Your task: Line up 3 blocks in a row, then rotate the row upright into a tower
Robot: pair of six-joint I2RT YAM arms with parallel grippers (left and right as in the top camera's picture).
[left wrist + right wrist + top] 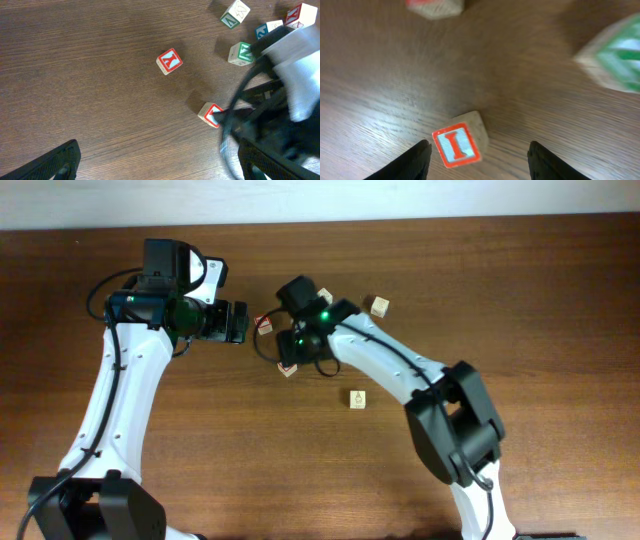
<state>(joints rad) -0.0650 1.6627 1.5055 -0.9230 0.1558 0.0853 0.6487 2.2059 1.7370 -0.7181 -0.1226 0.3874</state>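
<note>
Red-and-white letter block (456, 146) loose on counter (380, 75) within spread right end effector (479, 151); grasp step, probably; next: close fingers on this block.

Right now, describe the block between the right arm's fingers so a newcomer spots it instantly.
Follow the right arm to its fingers near the middle of the table. Between them lies a small wooden cube. Its red-framed white face shows a red I, unlike the green-faced cube nearby.
</note>
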